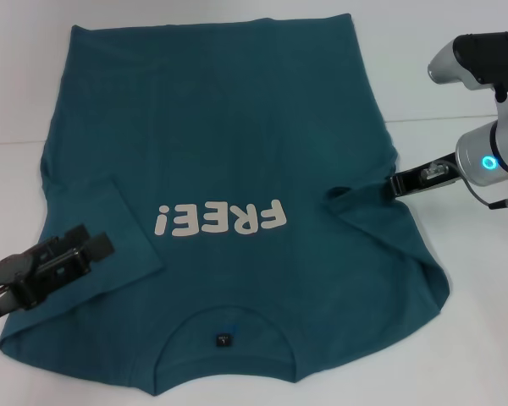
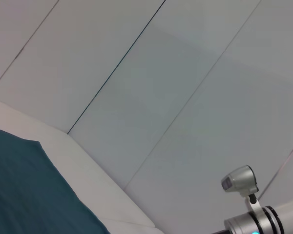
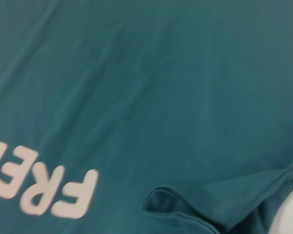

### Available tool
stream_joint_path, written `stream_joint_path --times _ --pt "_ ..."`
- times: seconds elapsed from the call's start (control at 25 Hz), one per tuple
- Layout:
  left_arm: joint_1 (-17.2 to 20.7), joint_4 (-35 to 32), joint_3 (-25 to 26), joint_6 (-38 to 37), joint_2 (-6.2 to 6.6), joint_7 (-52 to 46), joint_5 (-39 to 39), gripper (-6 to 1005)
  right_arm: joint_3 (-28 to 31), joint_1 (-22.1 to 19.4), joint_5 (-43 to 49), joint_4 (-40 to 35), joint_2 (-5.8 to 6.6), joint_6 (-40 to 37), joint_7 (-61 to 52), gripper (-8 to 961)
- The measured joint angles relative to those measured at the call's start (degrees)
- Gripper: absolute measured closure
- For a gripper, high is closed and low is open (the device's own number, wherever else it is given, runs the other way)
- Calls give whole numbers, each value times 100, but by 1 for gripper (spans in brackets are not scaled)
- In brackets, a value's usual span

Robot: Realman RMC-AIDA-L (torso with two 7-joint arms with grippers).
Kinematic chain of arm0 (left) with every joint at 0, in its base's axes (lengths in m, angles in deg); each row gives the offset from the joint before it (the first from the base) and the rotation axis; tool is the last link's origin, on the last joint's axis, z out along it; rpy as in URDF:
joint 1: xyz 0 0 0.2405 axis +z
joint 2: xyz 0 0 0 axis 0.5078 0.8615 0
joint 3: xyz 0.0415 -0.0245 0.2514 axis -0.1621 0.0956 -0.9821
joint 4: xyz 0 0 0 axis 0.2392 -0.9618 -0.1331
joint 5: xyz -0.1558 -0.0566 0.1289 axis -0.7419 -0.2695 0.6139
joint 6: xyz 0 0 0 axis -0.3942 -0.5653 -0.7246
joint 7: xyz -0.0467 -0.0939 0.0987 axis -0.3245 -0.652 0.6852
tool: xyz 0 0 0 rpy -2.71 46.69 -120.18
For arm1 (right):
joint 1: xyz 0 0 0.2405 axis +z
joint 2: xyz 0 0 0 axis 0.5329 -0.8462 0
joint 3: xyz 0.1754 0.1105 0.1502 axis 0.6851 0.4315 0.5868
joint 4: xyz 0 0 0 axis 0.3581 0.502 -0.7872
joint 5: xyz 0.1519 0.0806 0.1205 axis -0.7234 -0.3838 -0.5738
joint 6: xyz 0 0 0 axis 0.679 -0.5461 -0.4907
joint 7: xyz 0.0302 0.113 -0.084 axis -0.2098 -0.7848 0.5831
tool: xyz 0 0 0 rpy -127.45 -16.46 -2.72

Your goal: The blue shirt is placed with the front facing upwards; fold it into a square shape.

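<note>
Looks like a lab or robot test cell: bare white counter (image 1: pixel 457 76), plain pale panelled wall (image 2: pixel 151 97) with thin seams behind it, grey robot arm (image 1: pixel 491 156) with lit blue ring. No household furnishings visible.

The shirt (image 1: pixel 229 152) is a dark teal-blue short-sleeved tee, spread front up on the white counter (image 1: pixel 457 338), its hem at the far edge and its collar nearest the robot. White "FREE!" lettering (image 1: pixel 220 222) runs across the chest, upside down in the head view. A small black label (image 1: pixel 224 340) sits inside the round collar. The sleeve on the robot's left (image 1: pixel 110 224) is folded inward and lies flat over the body. The sleeve on the right (image 1: pixel 368 207) is partly folded in, bunched into a raised, rumpled fold near the print. The rest lies mostly smooth.
</note>
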Motion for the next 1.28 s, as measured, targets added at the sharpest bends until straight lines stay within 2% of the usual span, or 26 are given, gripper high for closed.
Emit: stream_joint_path --times 0.16,0.36,0.64,1.0,1.12,1.28 --pt "8 0 0 3 0 0 0 111 54 -41 -109 -442 -82 -724 3 943" --pt "10 1 0 11 0 5 0 111 10 -28 -231 -841 -293 -1414 -36 935" --pt "18 9 6 13 0 8 0 111 -7 45 -194 -755 -384 -1361 -38 915" --pt "27 28 79 13 0 4 0 111 68 -23 -333 -742 -256 -1261 -113 890" --pt "17 28 80 12 0 3 0 111 76 -78 -325 -744 -181 -1091 -140 750" --pt "17 27 81 12 0 2 0 111 89 -94 -301 -489 22 -846 -274 573"
